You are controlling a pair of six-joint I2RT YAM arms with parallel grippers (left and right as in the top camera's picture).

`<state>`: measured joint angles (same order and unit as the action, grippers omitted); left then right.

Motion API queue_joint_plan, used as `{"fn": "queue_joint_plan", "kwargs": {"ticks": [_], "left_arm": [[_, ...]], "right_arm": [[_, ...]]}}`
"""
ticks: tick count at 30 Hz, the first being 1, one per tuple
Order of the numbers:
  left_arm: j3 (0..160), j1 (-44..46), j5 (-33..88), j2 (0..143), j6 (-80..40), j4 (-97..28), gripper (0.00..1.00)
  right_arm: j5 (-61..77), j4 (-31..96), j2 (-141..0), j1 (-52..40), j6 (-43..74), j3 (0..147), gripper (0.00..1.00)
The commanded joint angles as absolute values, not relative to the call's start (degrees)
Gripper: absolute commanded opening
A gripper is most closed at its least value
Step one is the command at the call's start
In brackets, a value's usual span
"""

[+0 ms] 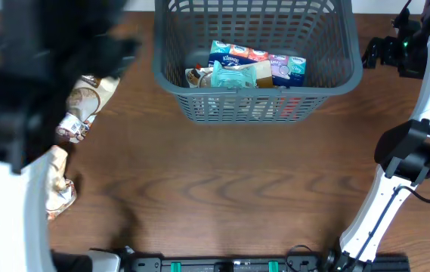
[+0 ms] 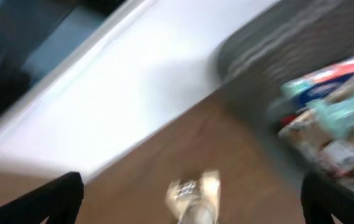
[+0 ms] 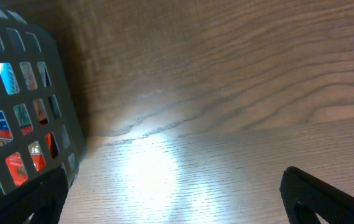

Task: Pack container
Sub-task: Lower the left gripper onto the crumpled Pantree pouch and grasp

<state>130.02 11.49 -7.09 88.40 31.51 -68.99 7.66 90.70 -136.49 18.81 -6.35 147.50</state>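
The container (image 1: 222,107) stands at the far middle of the table (image 1: 222,189), upright, and holds tissue packs (image 1: 256,59) and a teal packet (image 1: 233,74) lying against its near wall. Two snack packets lie on the table to its left, one (image 1: 86,102) nearer it and the other (image 1: 60,189) closer to the front edge. The left gripper (image 2: 189,190) is spread wide and empty; its view is blurred, with a pale packet (image 2: 195,198) on the wood below it. The right gripper (image 3: 170,199) is also spread wide and empty, over bare wood just beside the container's right wall.
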Motion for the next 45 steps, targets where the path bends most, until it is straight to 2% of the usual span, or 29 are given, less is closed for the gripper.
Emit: {"fn": "queue_joint_plan", "kwargs": {"ticks": [1,8,13,29,45], "left_arm": [[128.62,2.31,-6.96,91.33,24.34,-74.65,0.99],[127.72,-11.79,2.79,99.81,25.65,-78.67,0.99],[127.72,-16.23,3.31,108.71,28.53,-77.08,0.99],[127.72,-17.72,3.49,132.38,31.86,-66.85,0.99],[127.72,-18.55,3.49,143.52,32.47,-66.72,0.99]], "right_arm": [[7.53,90.87,-136.51,18.28,-7.05,147.20,0.99],[7.55,90.89,-136.51,18.28,-7.40,147.20,0.99],[7.53,91.26,-136.51,18.28,-7.84,147.20,0.99],[7.53,91.26,-136.51,18.22,-7.77,147.20,0.99],[7.46,90.37,-136.51,18.24,-7.79,147.22,0.99]]}}
